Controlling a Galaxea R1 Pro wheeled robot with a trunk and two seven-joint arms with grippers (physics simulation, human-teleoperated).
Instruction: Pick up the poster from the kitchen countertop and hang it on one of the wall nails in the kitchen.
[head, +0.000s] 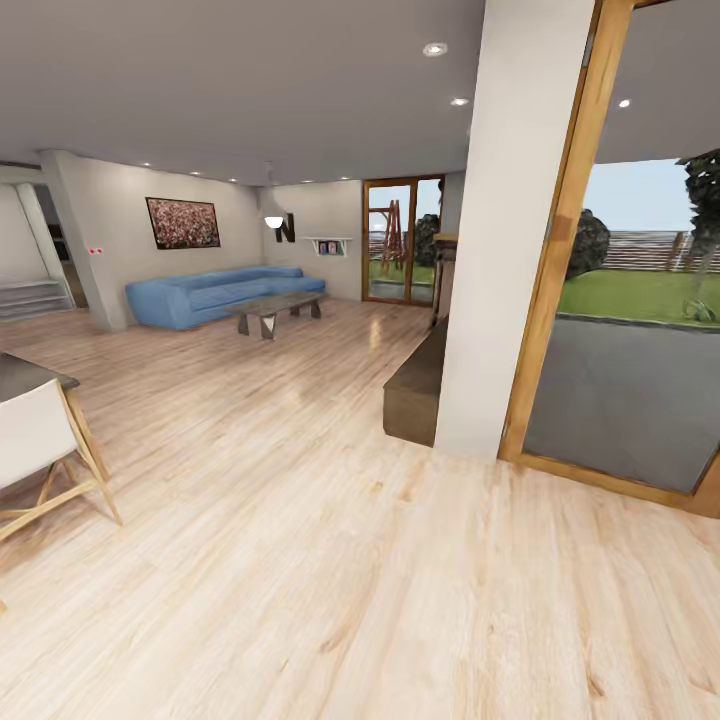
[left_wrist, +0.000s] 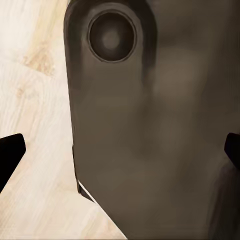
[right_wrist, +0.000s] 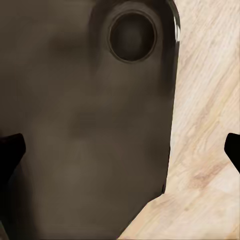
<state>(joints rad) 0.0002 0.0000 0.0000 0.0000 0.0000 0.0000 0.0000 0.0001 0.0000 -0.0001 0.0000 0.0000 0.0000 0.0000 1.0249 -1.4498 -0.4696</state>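
Open living room ahead from the head camera: pale wooden floor (head: 300, 520), a blue sofa (head: 215, 295) along the far wall with a low coffee table (head: 275, 310) just in front. Above the sofa hangs a wide red-speckled painting (head: 183, 222) (long axis level). White pillar (head: 500, 230) beside a wood-framed glass door (head: 610, 300), lawn outside. At the near left, a white chair (head: 45, 450).

Left gripper (left_wrist: 120, 150) and right gripper (right_wrist: 120, 150) each hang over the robot's dark base (left_wrist: 160, 125), fingertips (left_wrist: 10, 152) wide apart, nothing between them.
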